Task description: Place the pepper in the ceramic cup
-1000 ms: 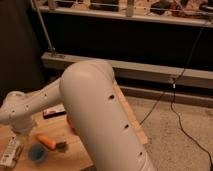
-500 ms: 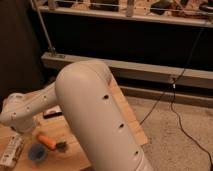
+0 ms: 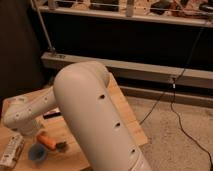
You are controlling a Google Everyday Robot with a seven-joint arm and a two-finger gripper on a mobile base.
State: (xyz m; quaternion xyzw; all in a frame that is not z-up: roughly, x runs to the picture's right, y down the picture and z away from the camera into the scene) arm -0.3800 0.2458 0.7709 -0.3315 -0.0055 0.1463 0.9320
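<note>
**A:** What has changed?

**B:** The gripper point(image 3: 30, 134), spread and holding nothing, has dipped lower at the near left. Right of it sits the ceramic cup point(image 3: 37, 153). The pepper point(image 3: 47, 141) lies just beside the cup, outside it, probably awaiting a grasp.

The pepper point(image 3: 48, 141) — orange, lying flat (dark stem end rightward) — just beside the blue ceramic cup point(image 3: 37, 153).

Close, high view down arm point(image 3: 95, 117)
</note>
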